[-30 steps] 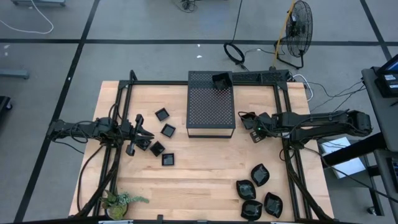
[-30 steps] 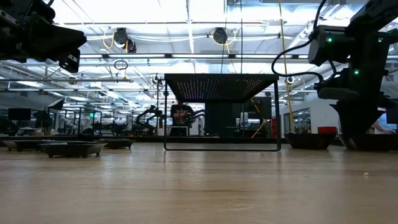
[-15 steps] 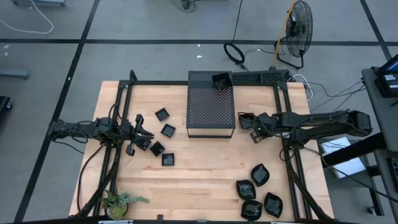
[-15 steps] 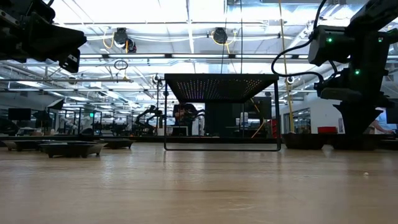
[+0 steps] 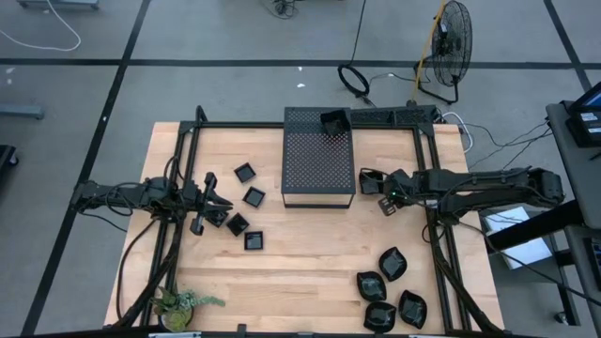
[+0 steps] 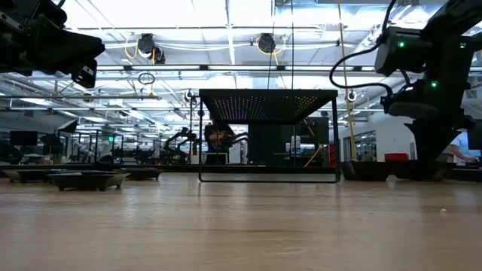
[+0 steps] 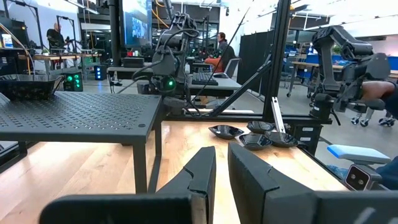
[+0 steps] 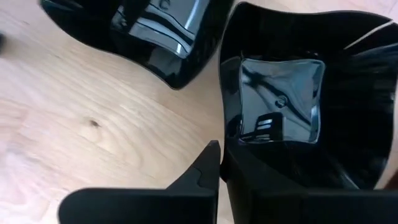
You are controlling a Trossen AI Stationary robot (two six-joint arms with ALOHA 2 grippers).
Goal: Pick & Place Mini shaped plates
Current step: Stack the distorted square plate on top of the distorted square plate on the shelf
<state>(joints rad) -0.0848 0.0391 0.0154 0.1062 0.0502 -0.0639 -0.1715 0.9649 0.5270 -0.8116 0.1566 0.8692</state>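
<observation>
My right gripper, jaws pinching the rim of a small plate beside the black box near the bench's far edge, could lose it: the hold is thin. My left jaws, nearly together, hold nothing.

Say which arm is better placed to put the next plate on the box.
Right. Its gripper is shut on a plate rim beside the box; the left gripper holds none.

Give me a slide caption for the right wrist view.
Right gripper shut on the rim of a glossy black angular mini plate on the wooden table.
</observation>
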